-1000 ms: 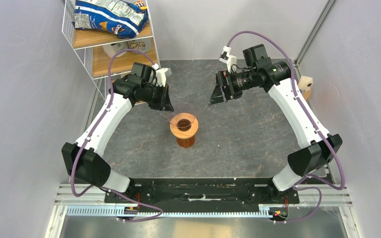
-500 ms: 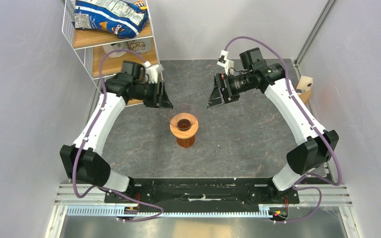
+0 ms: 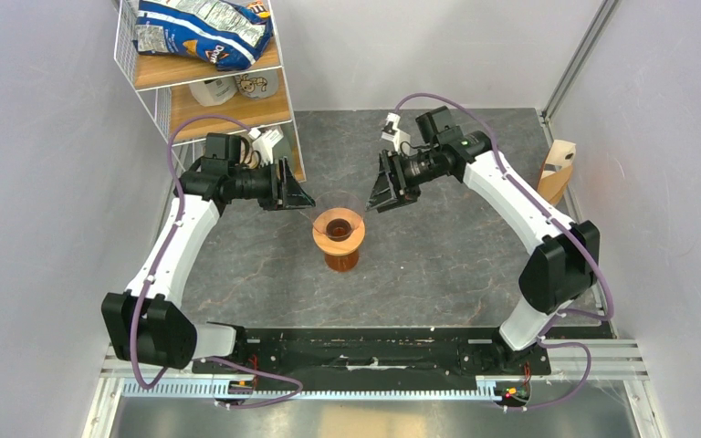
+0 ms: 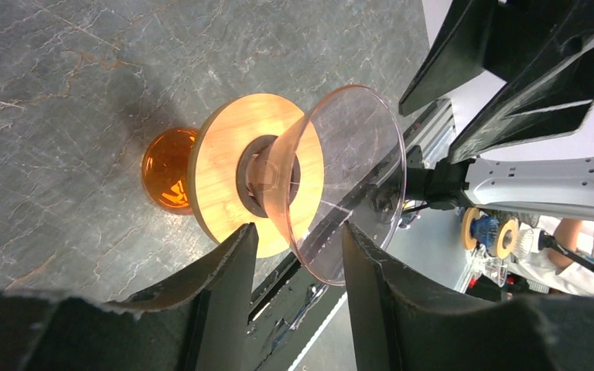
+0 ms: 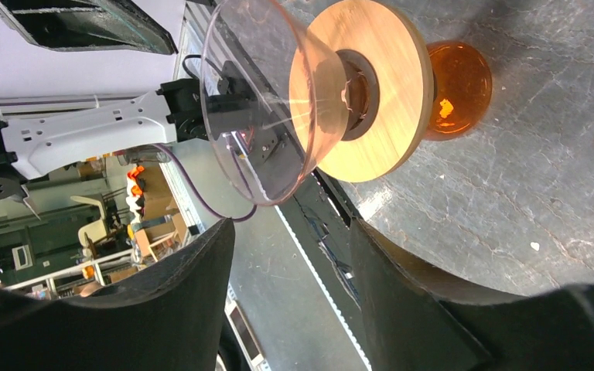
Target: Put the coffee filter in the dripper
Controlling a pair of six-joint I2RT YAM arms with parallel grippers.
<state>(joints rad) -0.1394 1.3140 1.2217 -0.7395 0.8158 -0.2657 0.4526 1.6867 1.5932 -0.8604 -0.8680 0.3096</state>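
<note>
**Both pincers spread, flanking the dripper**

Open table (image 3: 438, 255) lies in front of and to the right of the dripper (image 4: 224, 147). A wire shelf (image 3: 160, 100) crowds the left arm.

- **Dripper:** mid-table on the amber vessel (image 4: 166, 166), axis upright. A clear cone (image 4: 356, 170) sits in its hole, mouth up.
- **Grippers:** left gripper (image 3: 294, 193) and right gripper (image 3: 381, 192) flank the cone. Fingers are spread and near the rim, not touching.
- **Coffee filter:** coffee filter (image 3: 549, 180) looks like tan paper at the wooden stand (image 3: 562, 151) by the right wall, well apart. Its facing is unclear.

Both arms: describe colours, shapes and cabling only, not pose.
The left arm and right arm match: smooth white link shells, black boxy joint housings, and purple cables looping along each. The left gripper and right gripper have matte black, wedge-shaped fingers. No markings are readable.
</note>
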